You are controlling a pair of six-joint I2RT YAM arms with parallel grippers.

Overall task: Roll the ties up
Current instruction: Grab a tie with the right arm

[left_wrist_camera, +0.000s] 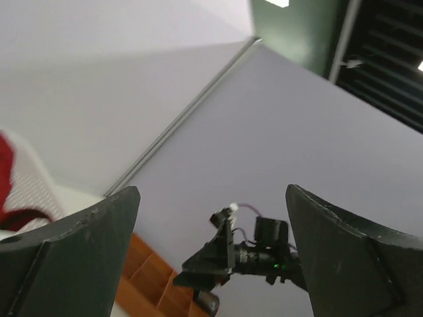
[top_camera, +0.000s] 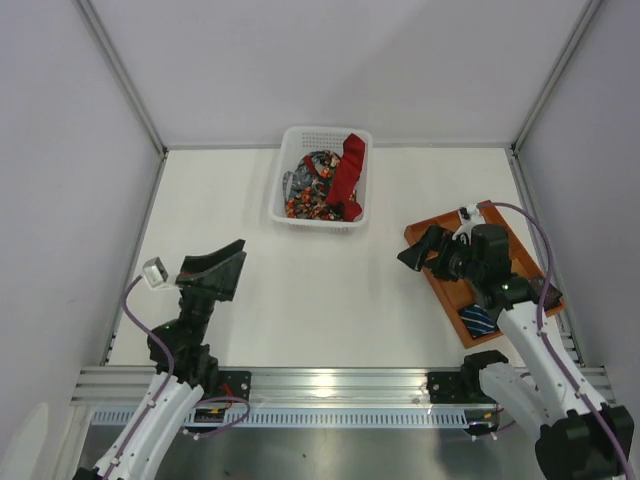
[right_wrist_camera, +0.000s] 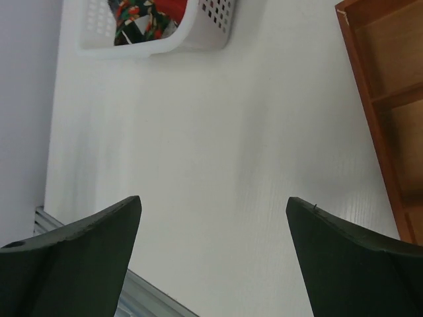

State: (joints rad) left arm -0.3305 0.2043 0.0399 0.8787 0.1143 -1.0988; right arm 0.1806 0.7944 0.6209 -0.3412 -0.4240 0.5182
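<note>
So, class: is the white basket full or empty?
Partly full: the basket holds a red tie and dark patterned ties, loosely heaped.

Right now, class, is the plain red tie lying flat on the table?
No, the red tie sits in the white basket beside the patterned ties.

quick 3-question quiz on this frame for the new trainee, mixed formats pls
1. True or false: the left tool is shut on a tie.
2. Multiple choice: where does the plain red tie lie?
A) in the white perforated basket
B) in the orange-brown tray
C) flat on the table
3. Fill in: the navy striped tie sits at the tray's end ____ the arm bases (nearest / farthest from).

Key
1. False: it is open and empty, as is the right tool.
2. A: it drapes over the basket's far right side, on top of the floral ties.
3. nearest
</note>
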